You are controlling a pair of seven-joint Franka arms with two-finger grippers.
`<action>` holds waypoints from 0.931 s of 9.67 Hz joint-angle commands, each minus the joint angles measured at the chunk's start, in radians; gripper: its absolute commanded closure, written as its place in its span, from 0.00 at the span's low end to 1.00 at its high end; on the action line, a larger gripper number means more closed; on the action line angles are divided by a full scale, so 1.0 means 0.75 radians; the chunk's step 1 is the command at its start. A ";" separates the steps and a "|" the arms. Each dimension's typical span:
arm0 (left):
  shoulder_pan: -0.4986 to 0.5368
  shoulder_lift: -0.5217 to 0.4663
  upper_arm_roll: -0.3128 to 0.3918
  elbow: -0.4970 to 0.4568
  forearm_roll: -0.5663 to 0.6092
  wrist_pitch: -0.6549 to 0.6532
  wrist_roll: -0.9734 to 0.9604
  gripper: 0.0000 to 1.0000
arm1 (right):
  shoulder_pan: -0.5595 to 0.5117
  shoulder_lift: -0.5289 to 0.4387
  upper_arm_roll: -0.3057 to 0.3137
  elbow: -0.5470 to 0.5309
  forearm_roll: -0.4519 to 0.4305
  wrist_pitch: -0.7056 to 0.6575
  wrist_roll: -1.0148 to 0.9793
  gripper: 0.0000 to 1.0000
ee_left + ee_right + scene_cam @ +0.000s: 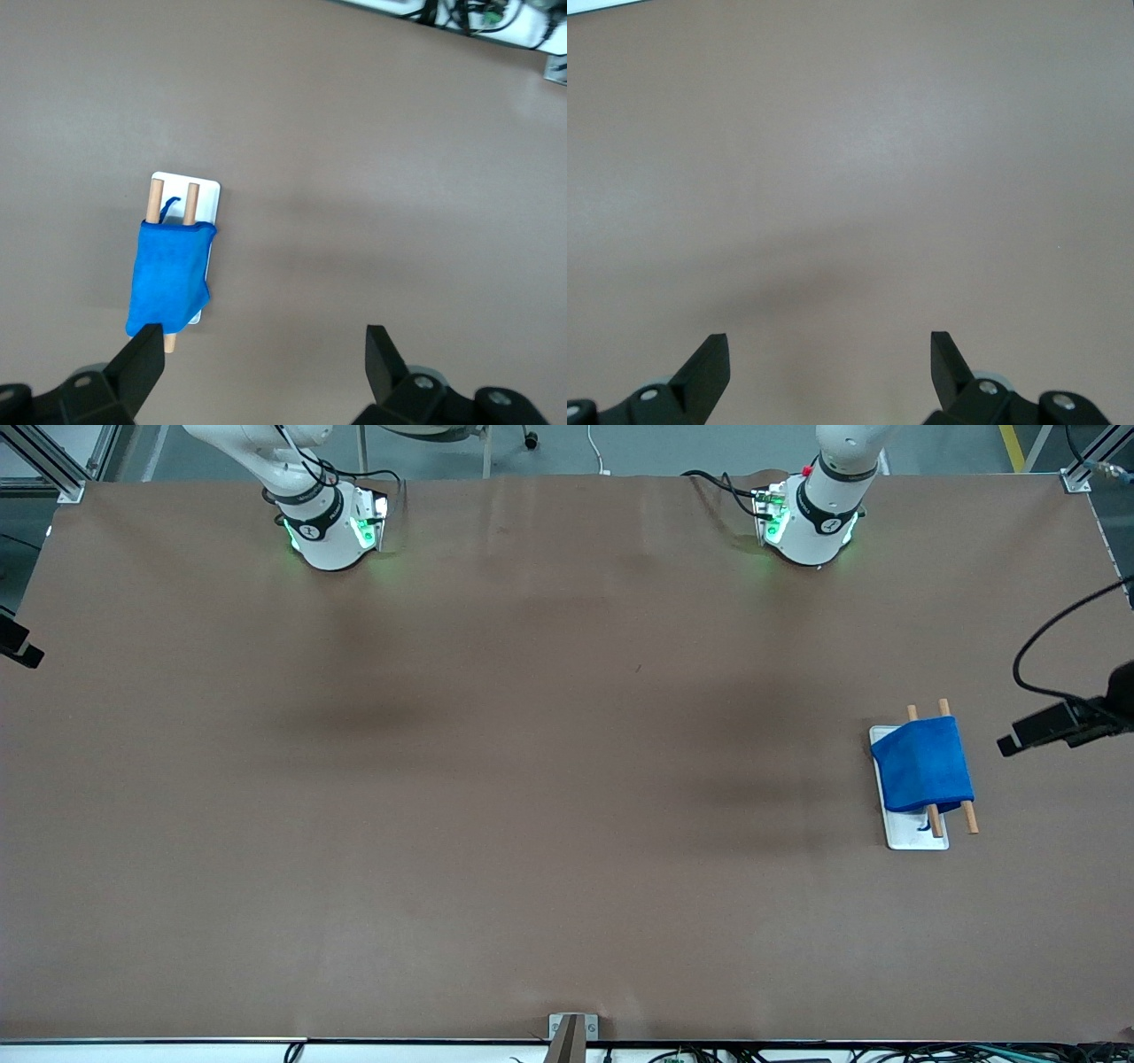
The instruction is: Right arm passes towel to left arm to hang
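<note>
- We see the blue towel [921,766] draped over two wooden rods [957,766] on a white base [917,834], toward the left arm's end of the table, its long axis along the rods
- The left gripper [263,359] hangs released above bare table beside it, nearer than the right gripper [830,359], also released, over empty brown table [496,779]

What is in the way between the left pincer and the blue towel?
Nothing visible. The towel is draped over two wooden rods on a white base at the left arm's end of the table. The open left pincer sits above bare tabletop beside it.
</note>
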 commanded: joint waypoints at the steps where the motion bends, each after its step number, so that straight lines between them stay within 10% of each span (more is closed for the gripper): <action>1: -0.017 -0.146 -0.004 -0.066 0.011 -0.027 0.023 0.00 | -0.013 -0.018 0.003 -0.022 0.021 0.006 -0.014 0.00; 9: -0.917 -0.460 0.901 -0.291 -0.079 -0.213 0.119 0.00 | -0.015 -0.018 0.003 -0.022 0.021 0.004 -0.014 0.00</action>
